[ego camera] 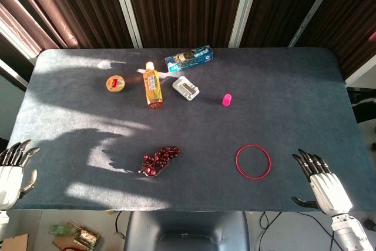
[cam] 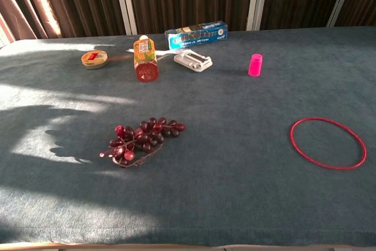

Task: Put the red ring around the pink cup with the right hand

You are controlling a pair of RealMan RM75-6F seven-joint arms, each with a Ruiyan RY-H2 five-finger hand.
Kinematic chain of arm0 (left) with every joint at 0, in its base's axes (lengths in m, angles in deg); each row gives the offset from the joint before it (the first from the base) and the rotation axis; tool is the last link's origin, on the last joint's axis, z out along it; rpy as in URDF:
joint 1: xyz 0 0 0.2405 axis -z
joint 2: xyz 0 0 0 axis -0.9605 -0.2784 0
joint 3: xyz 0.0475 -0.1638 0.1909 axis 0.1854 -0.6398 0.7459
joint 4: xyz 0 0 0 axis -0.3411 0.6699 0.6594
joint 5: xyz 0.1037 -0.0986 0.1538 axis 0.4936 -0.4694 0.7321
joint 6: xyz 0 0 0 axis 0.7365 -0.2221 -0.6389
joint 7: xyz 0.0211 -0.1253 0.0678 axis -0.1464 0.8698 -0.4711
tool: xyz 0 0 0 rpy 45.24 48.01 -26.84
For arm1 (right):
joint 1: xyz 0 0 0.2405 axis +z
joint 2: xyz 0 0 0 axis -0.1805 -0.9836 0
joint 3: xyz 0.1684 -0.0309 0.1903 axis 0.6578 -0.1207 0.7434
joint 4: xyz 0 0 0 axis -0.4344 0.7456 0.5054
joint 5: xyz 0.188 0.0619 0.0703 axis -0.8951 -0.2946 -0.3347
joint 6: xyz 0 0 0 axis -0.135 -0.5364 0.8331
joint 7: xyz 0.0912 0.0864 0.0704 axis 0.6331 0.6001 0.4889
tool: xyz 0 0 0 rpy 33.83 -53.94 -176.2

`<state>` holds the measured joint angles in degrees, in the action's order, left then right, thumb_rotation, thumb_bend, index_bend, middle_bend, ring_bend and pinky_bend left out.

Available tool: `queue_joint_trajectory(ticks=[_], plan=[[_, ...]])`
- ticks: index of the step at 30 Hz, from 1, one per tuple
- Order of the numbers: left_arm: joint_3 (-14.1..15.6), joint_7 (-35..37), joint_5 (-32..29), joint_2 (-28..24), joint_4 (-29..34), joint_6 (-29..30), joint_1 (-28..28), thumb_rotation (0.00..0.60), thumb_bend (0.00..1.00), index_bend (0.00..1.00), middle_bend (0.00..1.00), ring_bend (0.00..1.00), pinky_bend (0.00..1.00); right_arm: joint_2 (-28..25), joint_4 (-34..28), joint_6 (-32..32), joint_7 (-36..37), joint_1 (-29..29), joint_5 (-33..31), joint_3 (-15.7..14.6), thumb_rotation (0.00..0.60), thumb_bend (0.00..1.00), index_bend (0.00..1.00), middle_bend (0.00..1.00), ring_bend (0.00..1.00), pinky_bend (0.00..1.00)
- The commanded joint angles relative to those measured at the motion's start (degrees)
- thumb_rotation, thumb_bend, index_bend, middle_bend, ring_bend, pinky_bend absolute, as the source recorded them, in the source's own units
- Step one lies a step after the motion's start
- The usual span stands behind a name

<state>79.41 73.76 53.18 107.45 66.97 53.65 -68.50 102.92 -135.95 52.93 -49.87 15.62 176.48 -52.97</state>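
Note:
The red ring (ego camera: pixel 254 161) (cam: pixel 327 143) lies flat on the dark table, toward its front right. The small pink cup (ego camera: pixel 227 99) (cam: pixel 255 64) stands upright farther back, apart from the ring. My right hand (ego camera: pixel 323 181) is held above the table's front right edge, to the right of the ring, fingers spread and holding nothing. My left hand (ego camera: pixel 13 170) is held above the front left edge, fingers apart and empty. Neither hand shows in the chest view.
A bunch of dark grapes (ego camera: pixel 159 160) (cam: pixel 141 140) lies front centre. At the back are an orange drink bottle (ego camera: pixel 153 86) (cam: pixel 144 58), a blue box (ego camera: pixel 188 58) (cam: pixel 195 33), a white object (ego camera: pixel 185 89) (cam: pixel 193 60) and a round tin (ego camera: pixel 116 83) (cam: pixel 94 59).

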Motion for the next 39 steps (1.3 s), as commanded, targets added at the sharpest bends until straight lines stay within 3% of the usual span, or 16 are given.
queue_joint_trajectory(ticks=[1,7,13,15,17,18,21,22,25,32,39], plan=[[0.04,-0.19,0.05,0.01,-0.01,-0.07,0.03,0.600,0.51,0.21,0.10,0.09,0.18,-0.11,-0.11,-0.18,0.05,0.09,-0.11,-0.01,0.600,0.01,0.00,0.00,0.00,0.13],[0.04,-0.38,0.01,0.06,0.12,-0.07,-0.02,0.600,0.51,0.23,0.11,0.08,0.18,-0.20,-0.03,0.25,1.26,0.15,0.61,0.05,0.600,0.01,0.00,0.00,0.00,0.13],[0.30,-1.06,0.09,-0.12,0.71,0.03,-0.28,0.600,0.52,0.29,0.14,0.09,0.19,-2.37,-2.19,-3.68,1.71,2.09,0.35,-0.43,0.600,0.02,0.00,0.04,0.04,0.16],[0.29,-0.80,0.24,-0.21,0.89,0.47,-0.48,0.600,0.51,0.29,0.15,0.09,0.19,-2.43,-2.84,-4.52,0.51,3.09,0.11,0.33,0.600,0.05,0.02,0.15,0.15,0.25],[0.22,-0.62,0.15,-0.25,0.96,0.73,-0.63,0.600,0.51,0.28,0.16,0.09,0.20,-1.96,-3.20,-4.97,-1.58,4.02,-0.08,1.28,0.600,0.10,0.13,0.32,0.38,0.46],[0.17,-0.61,0.05,-0.27,0.95,0.74,-0.67,0.600,0.51,0.28,0.16,0.09,0.20,-1.66,-3.37,-5.17,-2.47,4.43,-0.13,1.66,0.600,0.11,0.16,0.38,0.48,0.55],[0.16,-0.60,0.01,-0.28,0.95,0.74,-0.68,0.600,0.51,0.28,0.17,0.09,0.21,-1.52,-3.51,-5.31,-2.91,4.59,-0.28,1.83,0.600,0.13,0.24,0.49,0.65,0.72],[0.13,-0.57,-0.13,-0.31,0.96,0.72,-0.73,0.600,0.51,0.28,0.17,0.09,0.21,-1.36,-3.68,-5.43,-3.46,4.84,-0.34,2.07,0.600,0.19,0.33,0.59,0.77,0.84],[-0.08,-0.17,-0.68,-0.59,1.30,1.04,-1.06,0.600,0.52,0.28,0.18,0.09,0.22,-0.12,-4.24,-6.33,-8.61,7.12,1.68,3.42,0.600,0.39,0.52,0.78,0.97,1.00],[0.18,-0.47,-0.51,-0.73,1.57,0.33,-0.90,0.600,0.52,0.28,0.18,0.09,0.23,-0.84,-8.14,-9.74,-15.50,9.17,-0.75,4.06,0.600,0.50,0.58,0.85,1.00,1.00],[0.11,0.19,-0.52,-0.95,1.57,0.17,-0.85,0.600,0.52,0.28,0.19,0.09,0.23,0.59,-8.13,-13.57,-19.73,10.59,-6.04,4.22,0.600,0.51,0.58,0.88,1.00,1.00]])
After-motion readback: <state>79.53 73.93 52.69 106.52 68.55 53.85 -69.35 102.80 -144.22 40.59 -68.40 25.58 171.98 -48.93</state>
